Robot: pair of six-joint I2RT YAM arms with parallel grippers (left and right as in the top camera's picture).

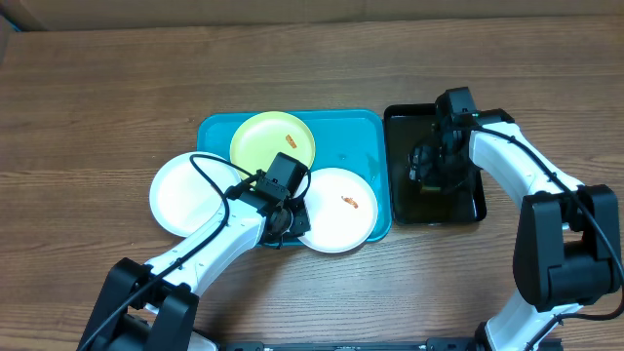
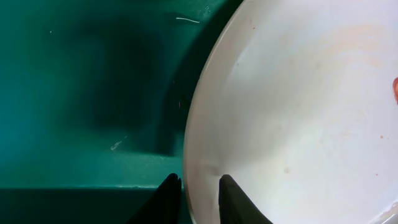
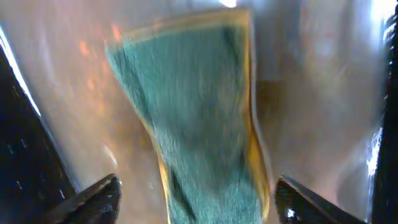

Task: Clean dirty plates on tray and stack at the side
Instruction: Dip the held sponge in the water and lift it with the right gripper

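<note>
Tabletop [image 1: 97, 88], brown wood-grain; bore turquoise rectangular plastic tray [image 1: 219, 132] beside black tray [image 1: 400, 210]. Found left gripper [image 2: 199, 182] slightly open around round white plate [image 2: 298, 112] rim, right gripper [image 3: 197, 186] splayed astride green sponge [image 3: 186, 112].

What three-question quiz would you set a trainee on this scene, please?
1. Multiple choice: what lies between the open fingers of the right gripper? A) a green sponge B) a fork C) a cup
2. True or false: the yellow-green plate sits in the black tray.
3. Fill in: the fingers of the left gripper stand either side of the rim of a ____ plate.
Key: 1 A. 2 False: it lies on the turquoise tray. 3 White: it is the white plate nearer the black tray.
</note>
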